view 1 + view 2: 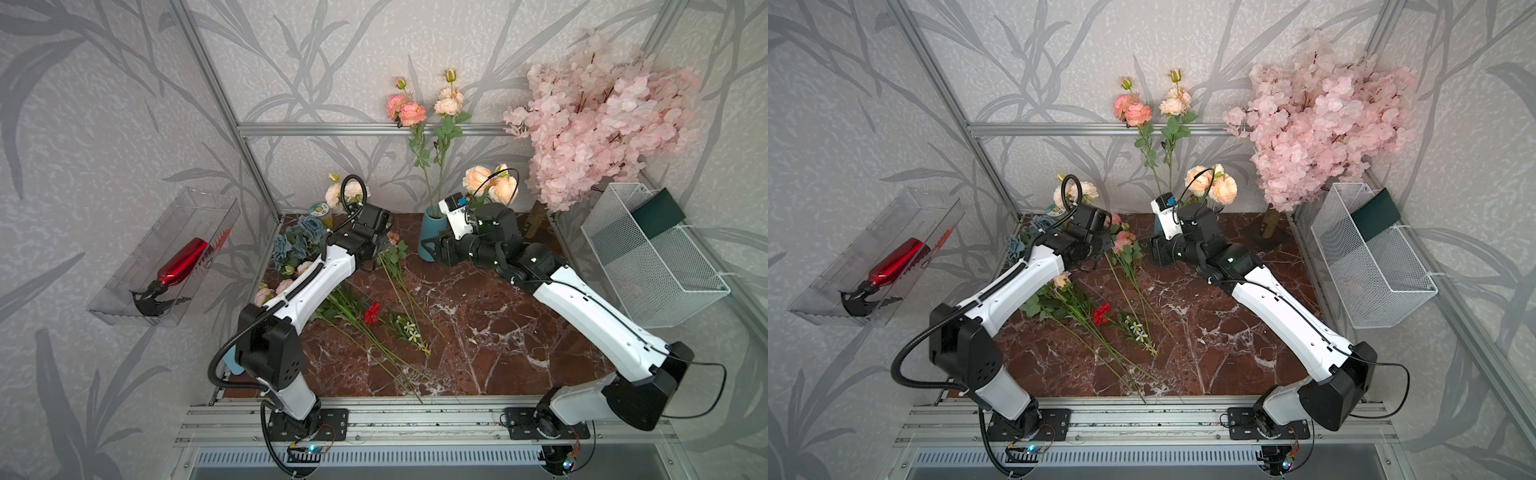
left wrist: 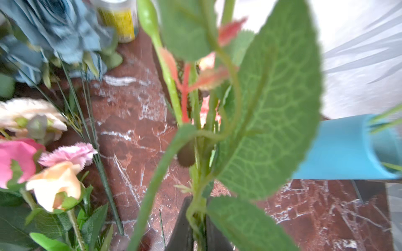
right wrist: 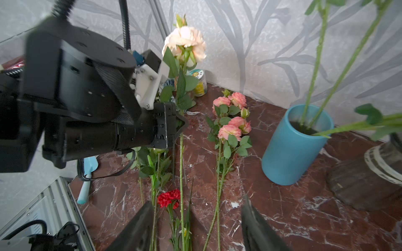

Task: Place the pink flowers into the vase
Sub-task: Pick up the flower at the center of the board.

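Grey leaf-print walls are closing in a red-brown marble table (image 1: pixel 478 316), and the left claw (image 3: pixel 182 126) is pinching narrow on the thin stem of one of the pink flowers (image 3: pixel 185 43). Its pale peach head is standing above the jaws and its long stem is running down past them toward the table's front. Whether the tail is clearing the marble cannot be told. The blue vase (image 1: pixel 432 237) is sitting at the back, off to that claw's right, already carrying three stems. A second pink spray (image 3: pixel 230 128) is lying flat between claw and vase, its stem pointing forward. The right claw (image 3: pixel 198 200) is hovering wide and empty, just beside the vase and nearer to it. By the look of it, the held stem's foot is needing to rise over the rim.
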Motion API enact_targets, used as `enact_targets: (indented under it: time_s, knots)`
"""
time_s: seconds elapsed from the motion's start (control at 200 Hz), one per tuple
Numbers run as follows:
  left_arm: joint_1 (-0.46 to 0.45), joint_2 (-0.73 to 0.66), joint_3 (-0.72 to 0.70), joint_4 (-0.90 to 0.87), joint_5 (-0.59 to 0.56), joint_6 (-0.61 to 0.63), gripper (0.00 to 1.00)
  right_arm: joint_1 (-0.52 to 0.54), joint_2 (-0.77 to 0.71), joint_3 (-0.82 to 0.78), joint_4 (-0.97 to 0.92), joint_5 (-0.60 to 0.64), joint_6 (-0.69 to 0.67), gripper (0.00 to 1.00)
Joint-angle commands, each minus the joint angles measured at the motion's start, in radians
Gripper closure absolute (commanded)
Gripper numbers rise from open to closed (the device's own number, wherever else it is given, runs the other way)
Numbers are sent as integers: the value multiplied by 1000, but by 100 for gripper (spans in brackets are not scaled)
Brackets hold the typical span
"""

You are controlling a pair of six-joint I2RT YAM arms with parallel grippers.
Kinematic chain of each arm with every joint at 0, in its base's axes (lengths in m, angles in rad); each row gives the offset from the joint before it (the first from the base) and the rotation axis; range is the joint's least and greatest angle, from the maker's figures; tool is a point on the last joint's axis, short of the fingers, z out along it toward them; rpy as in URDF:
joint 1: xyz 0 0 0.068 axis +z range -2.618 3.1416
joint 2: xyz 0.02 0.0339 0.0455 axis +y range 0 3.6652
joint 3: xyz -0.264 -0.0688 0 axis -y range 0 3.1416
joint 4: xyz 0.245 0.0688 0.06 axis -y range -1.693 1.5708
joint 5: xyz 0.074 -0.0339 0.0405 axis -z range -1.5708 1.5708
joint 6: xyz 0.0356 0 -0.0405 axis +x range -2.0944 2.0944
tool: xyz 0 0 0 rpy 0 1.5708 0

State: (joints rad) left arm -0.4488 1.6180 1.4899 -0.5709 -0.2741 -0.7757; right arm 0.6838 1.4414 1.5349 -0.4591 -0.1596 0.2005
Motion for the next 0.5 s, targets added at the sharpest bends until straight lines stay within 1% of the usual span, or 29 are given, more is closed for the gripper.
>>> enact_targets:
  time_s: [0.0,0.055,0.26,0.4,0.495]
  knots:
    - [0,-96,-78,132,-57,63,100,22,31,41,-41,-74,-17,37]
    - [1,-145,-119,190,-41,87,100,26,49,54,-48,-100,-14,37]
    - [3,-286,-199,312,146,157,100,50,123,112,-68,-230,-16,39]
    - [4,-335,-188,297,266,183,100,68,156,132,-60,-290,-11,39]
    - [14,-355,-174,273,340,179,100,71,160,139,-69,-286,-25,40]
